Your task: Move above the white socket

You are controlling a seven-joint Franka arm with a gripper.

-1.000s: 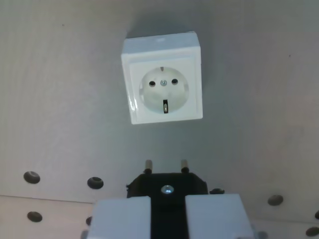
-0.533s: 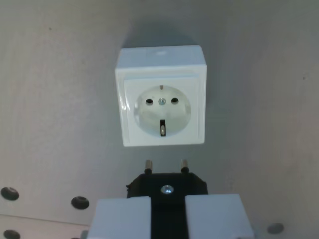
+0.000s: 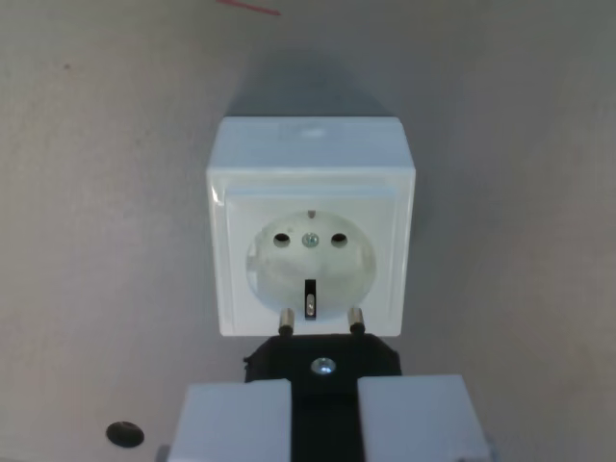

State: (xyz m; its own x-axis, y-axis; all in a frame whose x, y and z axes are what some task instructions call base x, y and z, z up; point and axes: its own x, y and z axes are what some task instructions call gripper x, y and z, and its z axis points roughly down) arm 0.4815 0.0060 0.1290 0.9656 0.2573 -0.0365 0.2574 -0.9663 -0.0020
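The white socket [image 3: 311,239] is a square box with a round recess, two pin holes and a centre screw, standing on the grey board in the middle of the wrist view. My gripper [image 3: 324,419] is at the bottom, its two white fingers [image 3: 231,422] shut on a black plug [image 3: 322,363]. The plug's two metal pins [image 3: 286,321] point toward the socket and overlap its lower face, just below the recess. The socket fills more of the view and looks squarely aligned with the plug.
The grey board [image 3: 106,192] has one dark mounting hole [image 3: 124,433] at the lower left. A thin red line [image 3: 248,7] shows at the top edge.
The camera has moved toward the socket. The socket has shifted down in the view and grown larger, and its tilt has straightened. The pins now overlap its lower edge. Most board holes have left the view.
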